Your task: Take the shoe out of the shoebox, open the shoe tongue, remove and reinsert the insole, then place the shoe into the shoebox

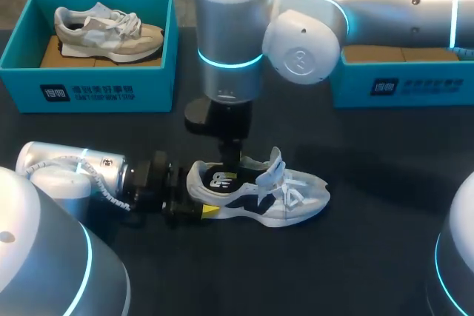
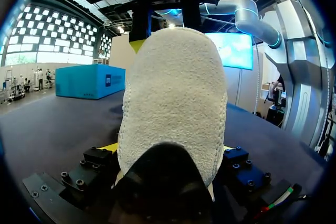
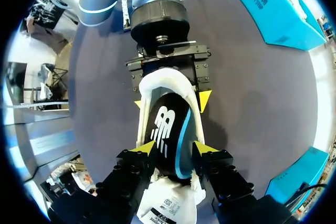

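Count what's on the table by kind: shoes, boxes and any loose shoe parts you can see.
Shoes: 2
Shoeboxes: 2
Insoles in view: 1
Total: 5

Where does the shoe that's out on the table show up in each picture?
Head view: shoe, low centre, toe pointing right.
Left wrist view: its heel, clamped in the left tool.
Right wrist view: shoe straight below the right tool.
Shared landmark: left tool on the heel.
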